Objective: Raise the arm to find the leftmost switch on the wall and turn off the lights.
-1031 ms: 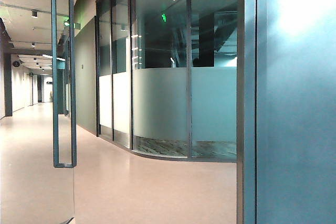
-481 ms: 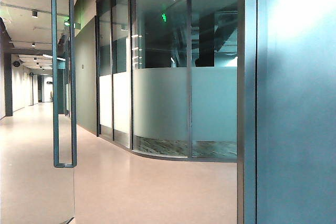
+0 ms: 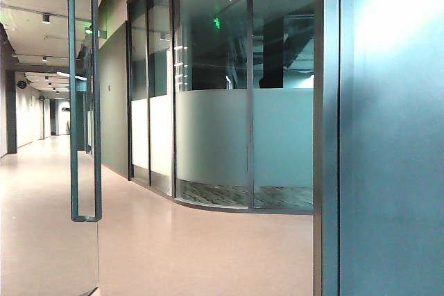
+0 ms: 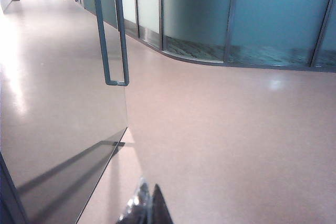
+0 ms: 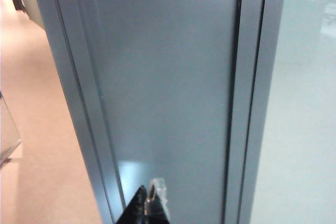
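The left gripper (image 4: 147, 208) is hanging low over the pinkish corridor floor (image 4: 226, 129), its two fingertips pressed together with nothing between them. Just to its left, the lower edge of a glass door (image 4: 63, 129) is showing, with the tall metal pull handle (image 4: 113, 35) rising along it. The right gripper (image 5: 148, 203) is pointing at a blue-grey wall panel (image 5: 168, 77) close in front of it, its fingertips likewise pinched together and empty; a dark vertical seam (image 5: 236, 87) is running down the panel to the right of the tips, and frosted glass (image 5: 304, 119) is filling the right side beyond it. In the exterior view, neither arm is showing. The same door handle (image 3: 84, 102) is standing at near left, the blue panel (image 3: 392, 143) at near right. Farther back, a curved glass partition (image 3: 222, 136) with a frosted band is bending into the corridor, a green exit sign (image 3: 216, 23) glowing behind it. The wall switch is appearing small in the exterior view, on the grey wall beside the partition.
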